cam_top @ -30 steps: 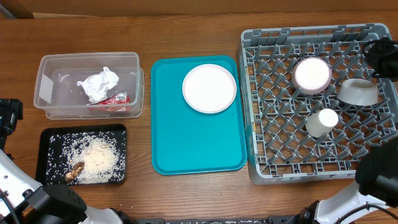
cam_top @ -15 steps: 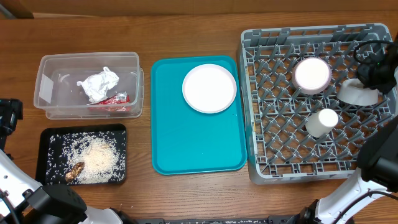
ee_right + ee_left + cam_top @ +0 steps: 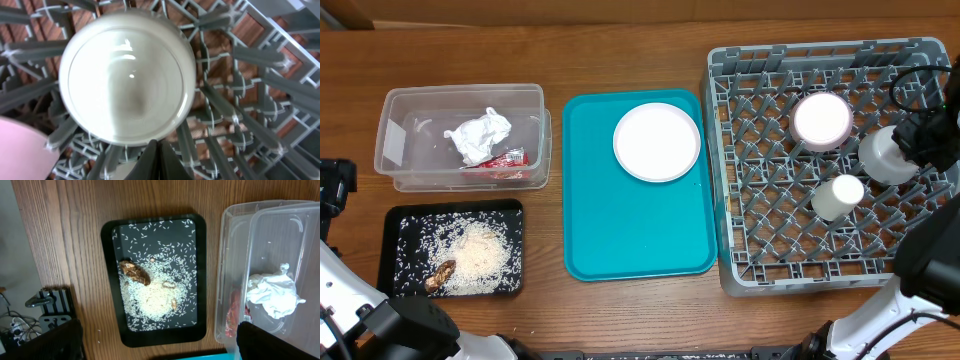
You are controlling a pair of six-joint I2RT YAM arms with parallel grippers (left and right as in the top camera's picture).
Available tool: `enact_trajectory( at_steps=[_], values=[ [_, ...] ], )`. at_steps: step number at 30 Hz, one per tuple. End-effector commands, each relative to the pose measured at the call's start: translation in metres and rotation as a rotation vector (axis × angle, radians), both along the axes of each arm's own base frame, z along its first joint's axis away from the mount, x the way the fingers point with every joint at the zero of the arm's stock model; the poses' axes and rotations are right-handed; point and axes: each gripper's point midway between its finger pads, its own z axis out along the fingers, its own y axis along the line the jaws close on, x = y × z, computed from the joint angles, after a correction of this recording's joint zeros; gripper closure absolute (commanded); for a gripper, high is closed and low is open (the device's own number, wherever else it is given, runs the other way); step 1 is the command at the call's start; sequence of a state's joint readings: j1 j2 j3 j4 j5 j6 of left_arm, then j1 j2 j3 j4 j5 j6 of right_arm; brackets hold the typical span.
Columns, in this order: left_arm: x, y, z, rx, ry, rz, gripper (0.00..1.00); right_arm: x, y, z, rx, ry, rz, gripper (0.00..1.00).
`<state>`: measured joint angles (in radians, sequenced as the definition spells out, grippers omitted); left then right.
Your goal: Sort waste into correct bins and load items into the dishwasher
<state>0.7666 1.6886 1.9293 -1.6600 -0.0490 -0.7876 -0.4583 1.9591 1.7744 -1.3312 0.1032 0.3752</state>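
The bowl (image 3: pixel 127 82) sits among the tines at the right side of the grey dishwasher rack (image 3: pixel 740 270), just right of a pink dish (image 3: pixel 822 118) and above a white cup (image 3: pixel 837 196). The right gripper (image 3: pixel 157 150) has its fingers pressed nearly together on the bowl's rim. A white plate (image 3: pixel 657 141) rests on the teal tray (image 3: pixel 620 230). The left gripper (image 3: pixel 157 330) hangs with jaws wide apart above the black tray (image 3: pixel 112 280) of rice.
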Motion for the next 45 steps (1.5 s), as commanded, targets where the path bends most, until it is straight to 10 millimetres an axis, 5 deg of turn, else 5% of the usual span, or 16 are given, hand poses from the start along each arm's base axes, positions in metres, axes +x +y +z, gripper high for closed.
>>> enact_trajectory(
  at_steps=[1,6,9,13,15,21,35,45],
  values=[
    [-0.002,0.002,0.006,0.02,-0.012,0.025,0.0,0.003,0.008,0.042,-0.002,-0.13,-0.014,0.96],
    [-0.002,0.002,0.006,0.02,-0.012,0.025,0.0,0.046,0.064,0.087,0.202,-0.428,0.201,0.95],
    [-0.002,0.002,0.006,0.02,-0.012,0.025,0.0,0.07,0.095,0.105,0.276,-0.551,0.313,0.84],
    [-0.002,0.002,0.006,0.02,-0.012,0.025,0.0,0.091,0.123,0.104,0.247,-0.571,0.4,0.83],
    [-0.002,0.002,0.006,0.02,-0.012,0.025,0.0,0.1,0.134,0.099,0.204,-0.562,0.43,0.93],
    [-0.002,0.002,0.006,0.02,-0.012,0.025,0.0,0.112,0.121,0.078,-0.009,-0.466,0.294,0.96],
    [-0.002,0.002,0.006,0.02,-0.012,0.025,0.0,0.126,0.116,0.005,0.03,-0.33,0.257,0.96],
    [-0.002,0.003,0.006,0.02,-0.012,0.026,0.0,0.129,0.099,-0.007,-0.043,-0.308,0.185,0.96]
  ],
)
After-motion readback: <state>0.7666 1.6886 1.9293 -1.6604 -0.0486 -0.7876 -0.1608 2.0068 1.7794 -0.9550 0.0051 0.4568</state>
